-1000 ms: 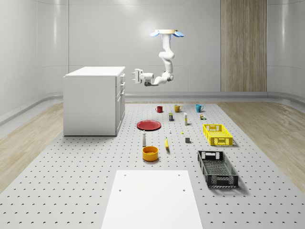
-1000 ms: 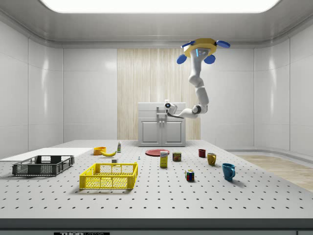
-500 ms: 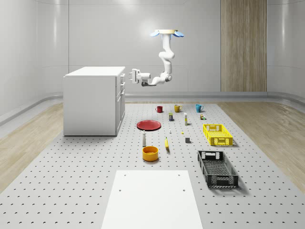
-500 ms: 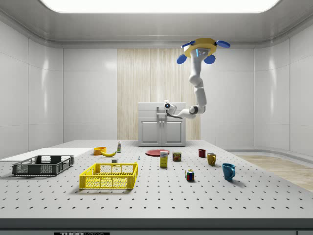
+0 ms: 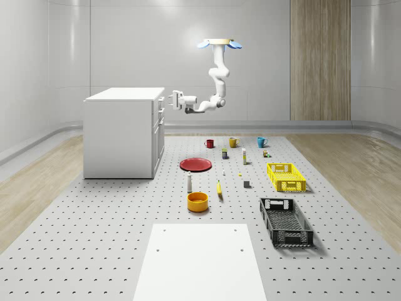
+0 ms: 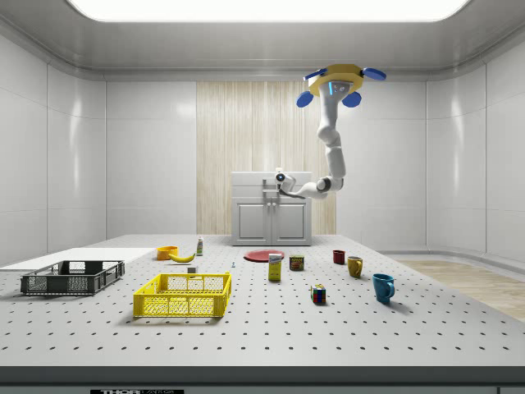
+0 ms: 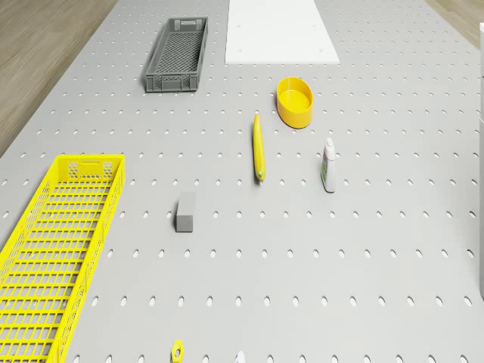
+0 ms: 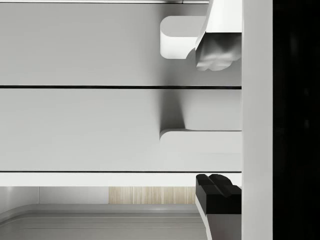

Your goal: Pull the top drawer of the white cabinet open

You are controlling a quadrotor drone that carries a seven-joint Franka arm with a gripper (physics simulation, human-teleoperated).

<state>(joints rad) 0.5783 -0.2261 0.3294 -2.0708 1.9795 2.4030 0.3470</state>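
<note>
Honestly, the gripper point(image 8: 217, 122) is spread wide around the top drawer's point(image 8: 100, 130) stiff handle point(image 8: 200, 142), which should slide out straight once pinched.

You are looking at a simulated test lab, not a lived-in room: a grey perforated table point(image 5: 94, 251) fills the lower whole-scene view, bare curved white wall panels point(image 5: 125, 50) and a wood-slat panel point(image 5: 319, 59) stand at the top, and a ceiling light panel point(image 6: 262, 8) runs along the side view's top edge.
</note>
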